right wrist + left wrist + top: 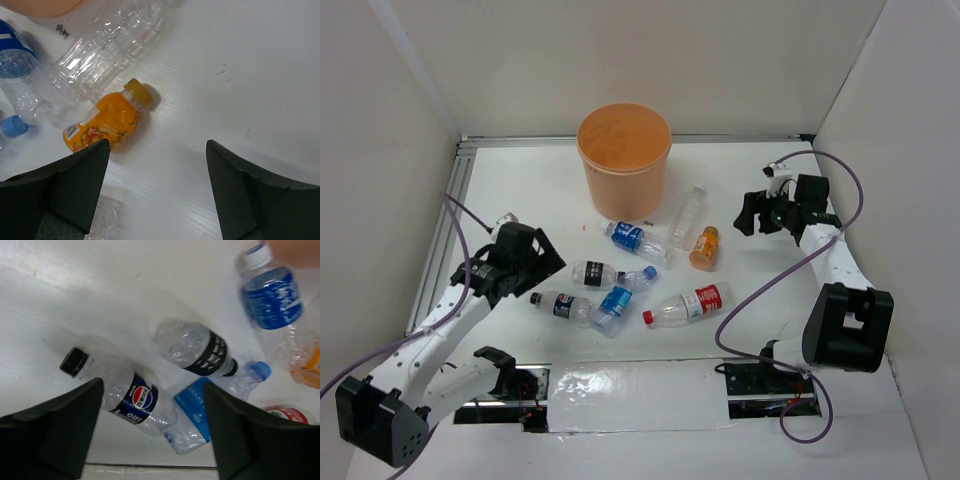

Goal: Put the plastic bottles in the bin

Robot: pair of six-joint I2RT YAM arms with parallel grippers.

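White table (520,190); left arm (440,320) over bottles (590,305), fingers (60,430) apart.

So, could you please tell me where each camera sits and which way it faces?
Top external: above and behind the bases, looking down on table and bin; left arm and right arm show.
Left wrist: on the left arm, facing down at the Pepsi bottle; open left pincer shows.
Right wrist: likewise, facing down at the orange bottle; open right pincer shows.
Shared: both wrist views catch the orange bottle.
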